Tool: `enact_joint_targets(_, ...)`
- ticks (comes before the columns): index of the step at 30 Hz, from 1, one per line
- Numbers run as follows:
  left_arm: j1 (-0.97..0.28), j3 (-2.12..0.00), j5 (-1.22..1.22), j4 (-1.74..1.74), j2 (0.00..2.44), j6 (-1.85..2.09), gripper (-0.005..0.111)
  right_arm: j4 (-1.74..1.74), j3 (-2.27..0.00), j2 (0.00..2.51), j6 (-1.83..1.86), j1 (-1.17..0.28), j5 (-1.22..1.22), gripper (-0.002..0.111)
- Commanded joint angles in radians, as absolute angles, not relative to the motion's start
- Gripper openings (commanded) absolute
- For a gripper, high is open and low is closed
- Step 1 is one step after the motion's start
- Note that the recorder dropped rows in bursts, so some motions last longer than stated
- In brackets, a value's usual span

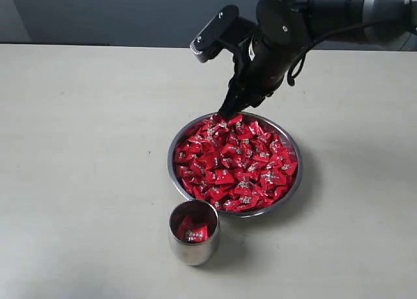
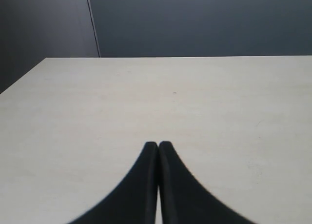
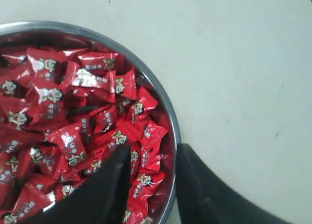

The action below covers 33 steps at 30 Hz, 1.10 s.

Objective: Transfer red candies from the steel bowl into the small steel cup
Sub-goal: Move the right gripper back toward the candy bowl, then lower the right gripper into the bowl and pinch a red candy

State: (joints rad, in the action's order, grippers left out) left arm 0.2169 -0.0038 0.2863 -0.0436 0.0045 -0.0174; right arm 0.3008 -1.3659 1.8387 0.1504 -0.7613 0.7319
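The steel bowl [image 1: 171, 157] sits mid-table, heaped with red candies [image 1: 234, 161] in shiny wrappers. In front of it stands the small steel cup [image 1: 195, 248], upright, with a few red candies [image 1: 192, 232] inside. My right gripper [image 1: 228, 110] hangs open at the bowl's far rim. In the right wrist view the right gripper [image 3: 153, 148] hovers above the bowl rim [image 3: 175, 138]: one finger is over the candies [image 3: 73, 112], the other is outside over the table. Nothing is gripped. My left gripper [image 2: 158, 144] is shut and empty over bare table, out of the exterior view.
The pale tabletop [image 1: 78, 149] stretches wide to the left of the bowl and cup. The right arm's dark body [image 1: 293, 19] reaches in from the upper right. A dark wall [image 2: 195, 19] stands behind the table's far edge.
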Motion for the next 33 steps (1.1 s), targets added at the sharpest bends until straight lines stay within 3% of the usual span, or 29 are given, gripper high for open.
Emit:
enact_joint_targets(1,0.218,0.000,0.284,-0.045,0.000,-0.020,0.000,0.249,-1.414,1.862,0.194,-0.757,0.793,0.031)
enact_joint_targets(15,0.218,0.000,0.284,-0.045,0.000,-0.020,0.000,0.000,-1.421,1.946,0.532,-0.757,0.927,0.031)
enact_joint_targets(33,0.218,0.000,0.284,-0.045,0.000,-0.020,0.000,0.077,-1.458,2.016,0.539,-0.757,0.874,0.031)
